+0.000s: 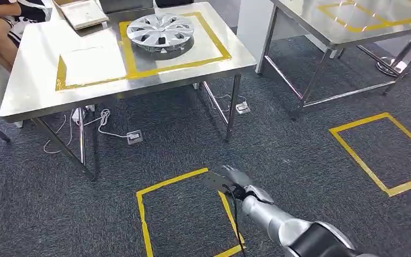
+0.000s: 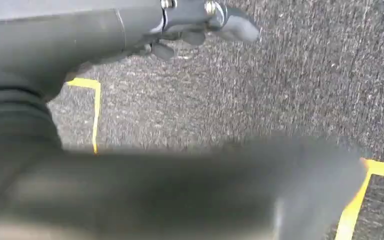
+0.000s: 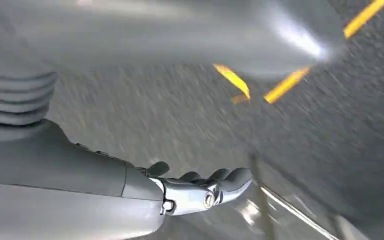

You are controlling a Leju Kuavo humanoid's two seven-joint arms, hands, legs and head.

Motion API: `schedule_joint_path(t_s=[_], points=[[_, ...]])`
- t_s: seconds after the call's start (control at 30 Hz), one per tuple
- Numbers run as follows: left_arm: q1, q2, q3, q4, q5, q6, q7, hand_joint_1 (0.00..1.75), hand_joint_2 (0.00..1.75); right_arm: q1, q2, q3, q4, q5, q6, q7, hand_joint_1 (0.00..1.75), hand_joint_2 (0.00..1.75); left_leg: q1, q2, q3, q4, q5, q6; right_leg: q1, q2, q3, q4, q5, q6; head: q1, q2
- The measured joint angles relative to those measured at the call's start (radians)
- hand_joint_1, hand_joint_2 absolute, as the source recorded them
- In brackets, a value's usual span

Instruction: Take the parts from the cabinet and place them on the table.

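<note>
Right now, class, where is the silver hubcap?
In the head view, the silver hubcap lies on the left steel table, inside the right-hand yellow tape square, beside a white tray.

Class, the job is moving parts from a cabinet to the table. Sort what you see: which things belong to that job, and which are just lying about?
Job:
hubcap
table
right hand
left hand

Lying about:
tray
cables
second table
person
</note>
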Motion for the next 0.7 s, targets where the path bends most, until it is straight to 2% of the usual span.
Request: schedule_joint_path(t_s=[0.03, 0.07, 0.1, 0.13, 0.2, 0.27, 0.53, 0.63, 0.67, 0.7], points=[[0.004, 0.002, -0.016, -0.003, 0.013, -0.007, 0.002, 0.00, 1.75, 0.016, 0.001, -0.008, 0.000, -0.019, -0.003, 0.002, 0.00, 1.75, 0.000, 0.000, 0.000, 0.000, 0.000, 0.000, 0.000, 0.000, 0.000, 0.000, 0.000, 0.000, 0.000, 0.000], [0.008, 0.005, -0.035, -0.007, 0.029, -0.015, 0.005, 0.00, 1.75, 0.037, 0.002, -0.018, -0.004, -0.042, -0.006, 0.005, 0.00, 1.75, 0.000, 0.000, 0.000, 0.000, 0.000, 0.000, 0.000, 0.000, 0.000, 0.000, 0.000, 0.000, 0.000, 0.000], [0.013, 0.009, -0.050, -0.010, 0.041, -0.020, 0.007, 0.00, 1.75, 0.060, 0.003, -0.025, -0.007, -0.059, -0.009, 0.008, 0.00, 0.00, 0.000, 0.000, 0.000, 0.000, 0.000, 0.000, 0.000, 0.000, 0.000, 0.000, 0.000, 0.000, 0.000, 0.000], [0.016, 0.010, -0.066, -0.013, 0.054, -0.027, 0.007, 0.00, 0.00, 0.074, 0.004, -0.034, -0.010, -0.077, -0.011, 0.012, 0.00, 0.00, 0.000, 0.000, 0.000, 0.000, 0.000, 0.000, 0.000, 0.000, 0.000, 0.000, 0.000, 0.000, 0.000, 0.000], [0.025, 0.017, -0.112, -0.020, 0.088, -0.043, 0.011, 0.00, 0.00, 0.120, 0.006, -0.053, -0.015, -0.125, -0.018, 0.018, 0.00, 0.00, 0.000, 0.000, 0.000, 0.000, -0.001, -0.001, 0.000, 0.000, 0.000, 0.000, -0.001, -0.001, 0.000, 0.000], [0.032, 0.022, -0.147, -0.027, 0.118, -0.058, 0.015, 0.00, 0.00, 0.155, 0.008, -0.070, -0.019, -0.168, -0.024, 0.023, 0.00, 0.00, 0.000, 0.000, 0.000, 0.000, -0.001, -0.001, 0.000, 0.000, -0.001, 0.000, -0.004, -0.006, 0.000, 0.000], [0.063, 0.045, -0.289, -0.052, 0.232, -0.113, 0.029, 0.00, 0.00, 0.304, 0.014, -0.129, -0.034, -0.330, -0.047, 0.050, 0.00, 0.00, 0.000, 0.000, 0.000, -0.001, -0.002, -0.002, 0.000, 0.000, -0.002, 0.001, -0.004, -0.005, 0.000, 0.000], [0.073, 0.053, -0.342, -0.061, 0.280, -0.135, 0.035, 0.00, 0.00, 0.360, 0.016, -0.154, -0.042, -0.398, -0.059, 0.056, 0.00, 0.00, 0.000, 0.000, 0.000, -0.002, -0.003, -0.002, 0.000, 0.000, 0.000, 0.001, -0.008, -0.002, 0.001, 0.000], [0.078, 0.059, -0.361, -0.064, 0.296, -0.143, 0.037, 0.00, 0.00, 0.379, 0.021, -0.164, -0.043, -0.420, -0.062, 0.058, 0.00, 0.00, -0.008, 0.001, -0.007, 0.002, -0.010, 0.006, -0.008, -0.002, 0.005, -0.005, 0.000, 0.007, 0.000, 0.000], [0.084, 0.063, -0.380, -0.067, 0.311, -0.151, 0.040, 0.00, 0.00, 0.400, 0.023, -0.173, -0.046, -0.443, -0.064, 0.064, 0.00, 0.00, -0.007, -0.001, -0.003, -0.002, -0.001, 0.015, -0.008, -0.005, 0.009, -0.008, 0.009, 0.012, 0.000, 0.000]])
